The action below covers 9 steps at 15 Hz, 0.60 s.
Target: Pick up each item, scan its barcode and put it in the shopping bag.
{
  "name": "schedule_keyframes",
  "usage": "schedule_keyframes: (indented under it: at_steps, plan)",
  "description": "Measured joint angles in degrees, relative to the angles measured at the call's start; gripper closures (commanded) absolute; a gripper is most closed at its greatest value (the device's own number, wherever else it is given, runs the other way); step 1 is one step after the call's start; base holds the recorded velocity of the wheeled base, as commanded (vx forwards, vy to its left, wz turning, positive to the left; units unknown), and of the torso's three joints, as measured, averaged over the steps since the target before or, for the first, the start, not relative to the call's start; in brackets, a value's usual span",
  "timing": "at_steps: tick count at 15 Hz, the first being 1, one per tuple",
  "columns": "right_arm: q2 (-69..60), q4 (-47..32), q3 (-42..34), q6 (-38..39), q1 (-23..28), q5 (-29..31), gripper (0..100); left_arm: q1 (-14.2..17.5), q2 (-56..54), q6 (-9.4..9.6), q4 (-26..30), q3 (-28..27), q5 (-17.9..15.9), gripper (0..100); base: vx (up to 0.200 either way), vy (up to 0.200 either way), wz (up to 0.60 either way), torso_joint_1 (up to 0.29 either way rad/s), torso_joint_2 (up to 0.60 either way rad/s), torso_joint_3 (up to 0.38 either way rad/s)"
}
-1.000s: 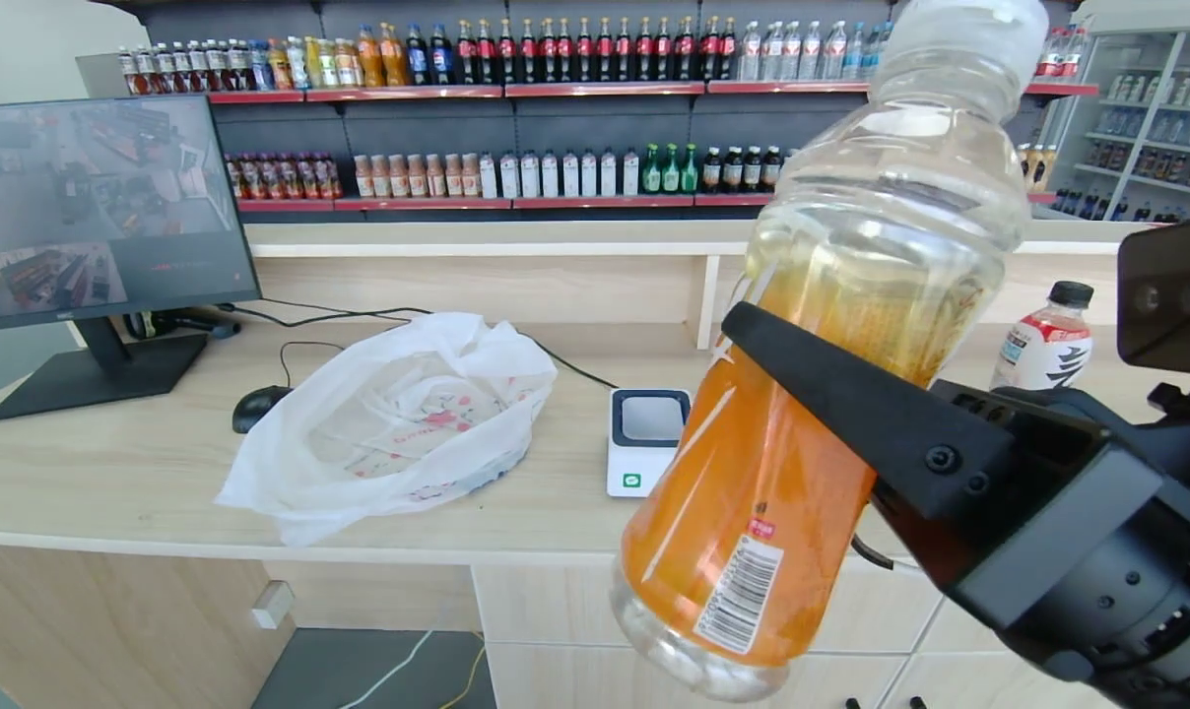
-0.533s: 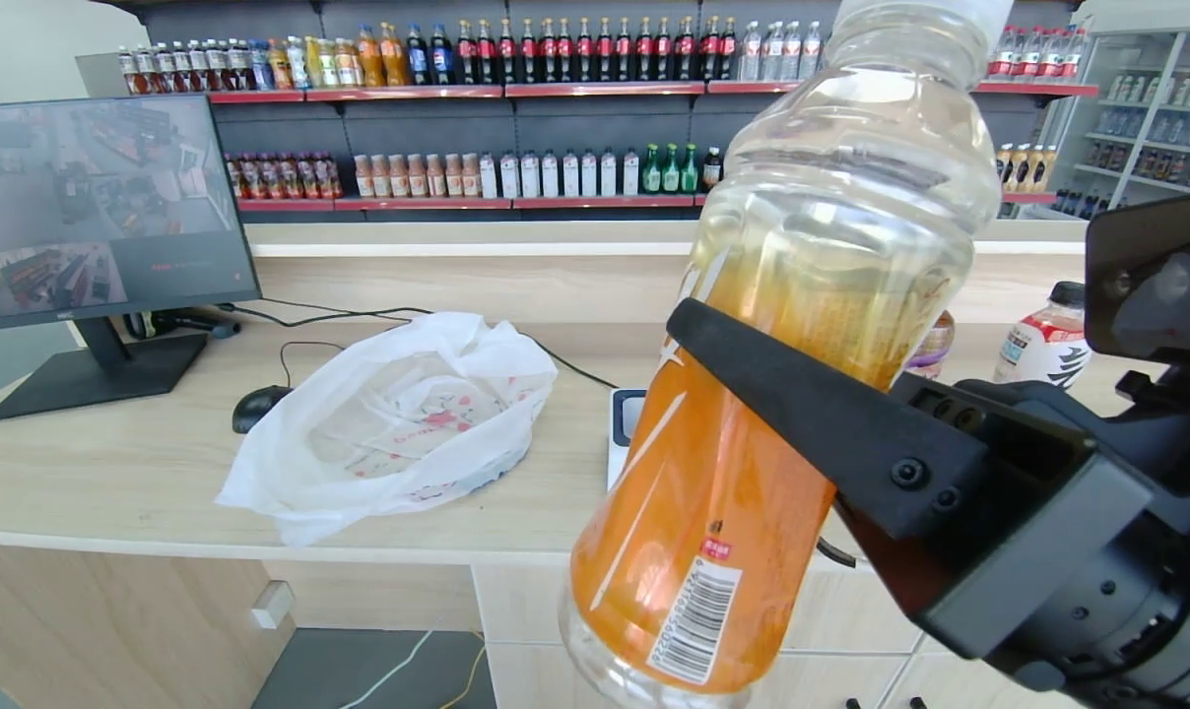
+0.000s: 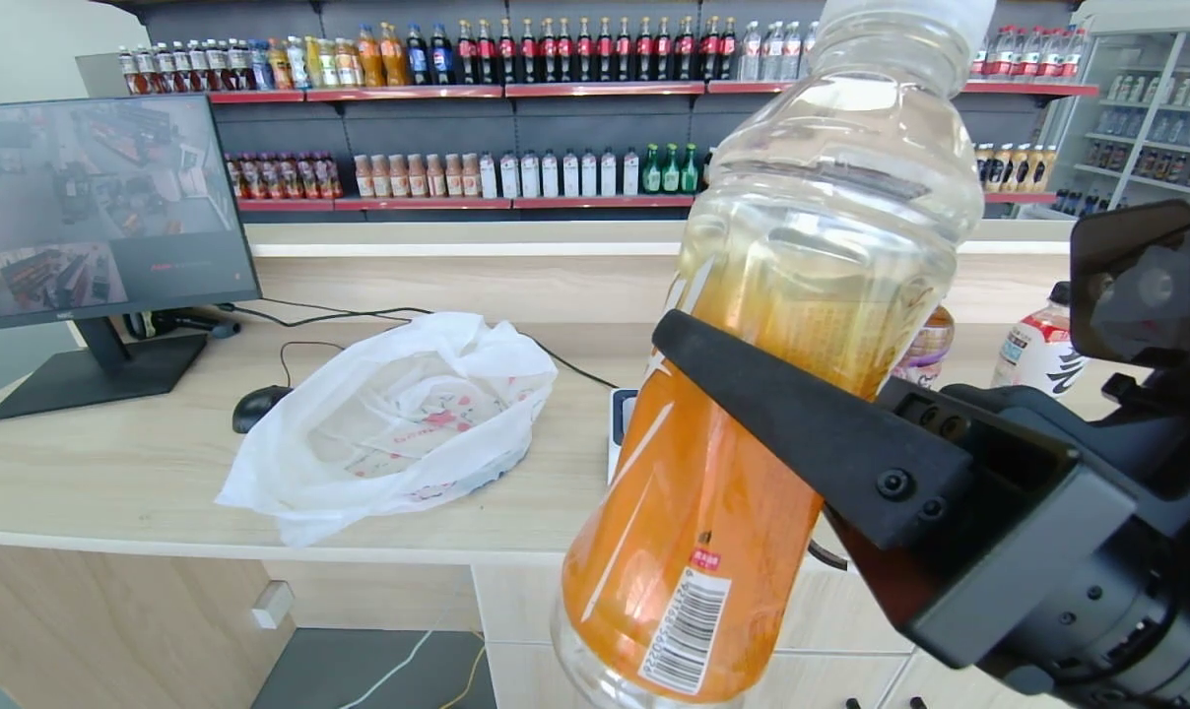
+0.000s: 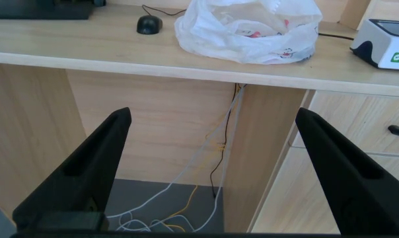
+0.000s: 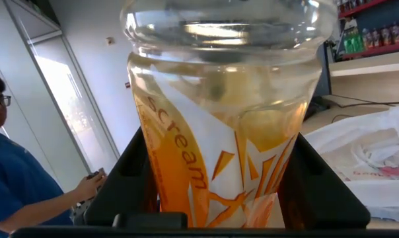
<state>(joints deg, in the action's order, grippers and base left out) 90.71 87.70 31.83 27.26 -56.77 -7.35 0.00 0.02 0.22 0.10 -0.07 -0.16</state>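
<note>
1. The right gripper (image 5: 220,152) is clamped on a bottle (image 3: 753,394) around its middle. One finger lies across the front and the other sits behind. The bottle hangs in the air in front of the scanner (image 3: 620,423), nearer the robot than it, and blocks most of it from the head view.
2. The bottle is tilted, with its cap end up and its base low and toward the robot. Its barcode (image 3: 684,630) sits low on the label and faces back at the robot, away from the scanner. I judge this to be the carry to the scan, and the bottle likely needs turning so the code meets the scanner's window.
3. Orange drink fills the lower part of the bottle, and the shoulder above it looks clear.
4. The shopping bag (image 3: 398,414) lies slumped on the counter (image 3: 112,463) just left of the scanner. Something with red print shows through the thin plastic, but I cannot tell what it is.
5. The left gripper (image 4: 213,116) hangs spread wide and empty, about level with the counter top and left of the scanner. It is probably parked out of the way.
6. Right of the scanner stands a white bottle (image 3: 1033,340), likely waiting its turn. Left of the scanner, beyond the bag, are a mouse (image 3: 258,406) and a monitor (image 3: 93,207).
</note>
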Motion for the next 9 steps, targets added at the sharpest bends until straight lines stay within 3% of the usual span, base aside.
schedule_keyframes:
  at_steps: [9]
  plan:
    - [0.0,0.0,-0.1,-0.4,0.0,0.0,100,0.0,0.0,-0.04,0.0,0.0,0.0,0,0.000,0.000,0.00,0.000,0.00,0.000]
